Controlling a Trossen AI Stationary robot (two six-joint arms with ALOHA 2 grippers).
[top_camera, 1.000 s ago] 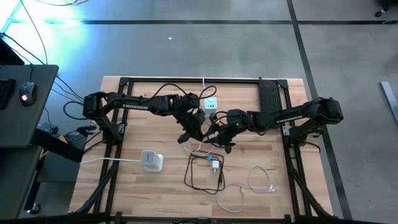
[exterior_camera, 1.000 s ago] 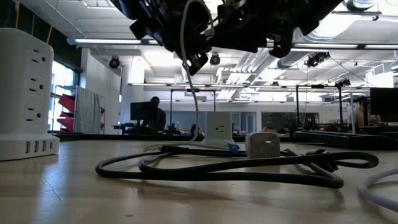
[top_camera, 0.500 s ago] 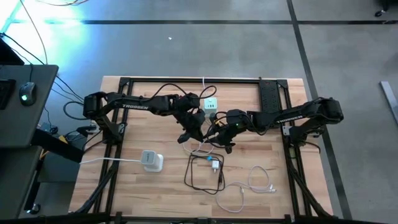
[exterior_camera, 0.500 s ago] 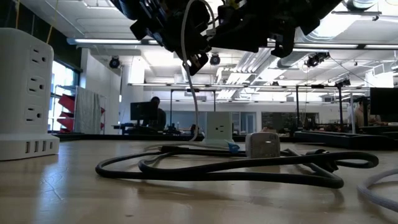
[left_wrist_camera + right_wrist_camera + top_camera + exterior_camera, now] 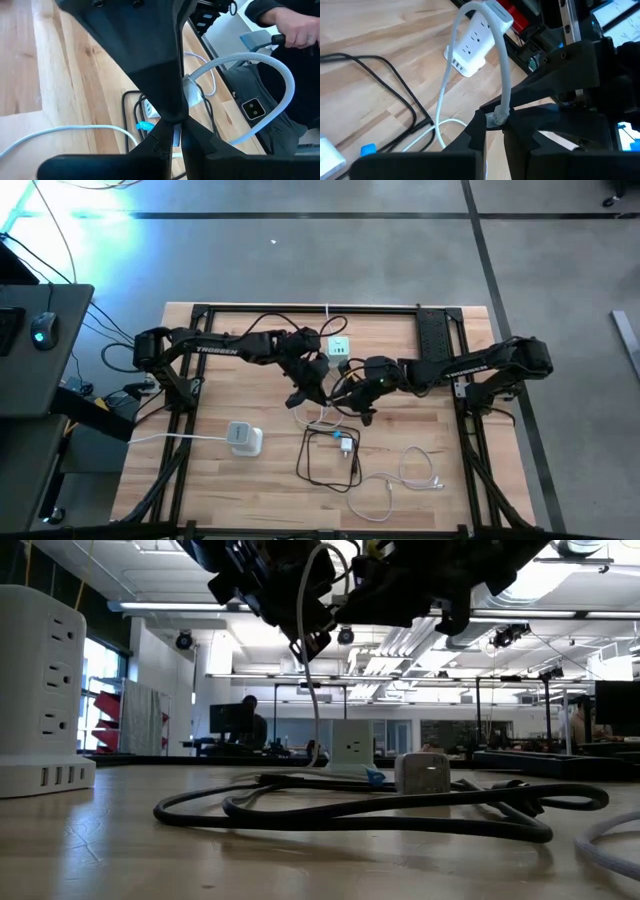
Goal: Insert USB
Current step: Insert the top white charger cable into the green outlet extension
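A white braided USB cable arches up in a loop (image 5: 487, 20) and trails down to the table (image 5: 320, 418). Its plug end is up in the air between both grippers, which meet tip to tip over the table's middle. My left gripper (image 5: 173, 136) comes from the left and is shut. My right gripper (image 5: 495, 127) comes from the right and is shut on the plug. A white power tower (image 5: 243, 438) stands on the table toward the near left. A small white-green charger cube (image 5: 340, 348) stands behind the grippers. My left gripper pinches a small grey metal piece (image 5: 176, 136) at the plug's tip between its two fingertips, coming level from the table's left. The plug is lifted clear of the table. My right gripper pinches the plug's grey collar (image 5: 496, 119), where the cable leaves it, coming from the table's right. The cable rises out of the fingers, arches over and hangs slack to the table.
A black cable loop (image 5: 325, 465) with a white adapter (image 5: 345, 446) lies near the grippers on the near side. Another white cable (image 5: 415, 475) lies near right. A black strip (image 5: 435, 330) sits far right. A person's hand (image 5: 297, 30) shows beyond the table.
Both grippers have stayed together above the table. The white cable's arch above them has swung a little and bowed wider.
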